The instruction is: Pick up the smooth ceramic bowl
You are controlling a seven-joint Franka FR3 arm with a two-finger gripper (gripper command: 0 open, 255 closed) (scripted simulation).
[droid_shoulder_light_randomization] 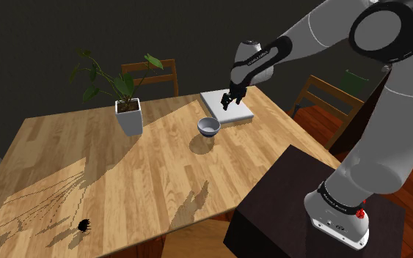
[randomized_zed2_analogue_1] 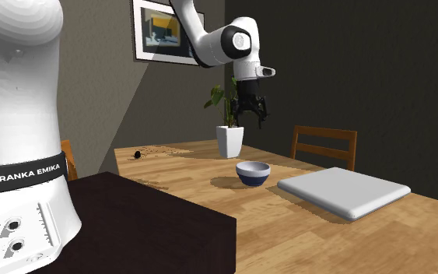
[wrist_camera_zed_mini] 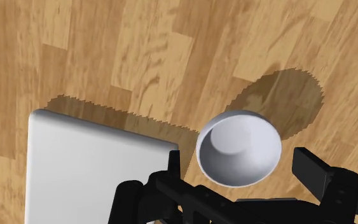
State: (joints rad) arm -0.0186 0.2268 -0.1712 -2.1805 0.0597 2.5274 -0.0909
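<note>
We judge this the approach: our open pincer point(randomized_zed2_analogue_1: 253, 110) (nothing in it) hangs mid-frame above the bowl point(randomized_zed2_analogue_1: 253, 173), so next we lower onto its rim.

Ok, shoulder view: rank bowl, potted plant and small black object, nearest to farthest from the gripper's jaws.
1. White-and-blue round bowl, just below the black gripper.
2. Green plant in white square pot, toward the view's left.
3. Small black spiky object, far lower left.
</note>
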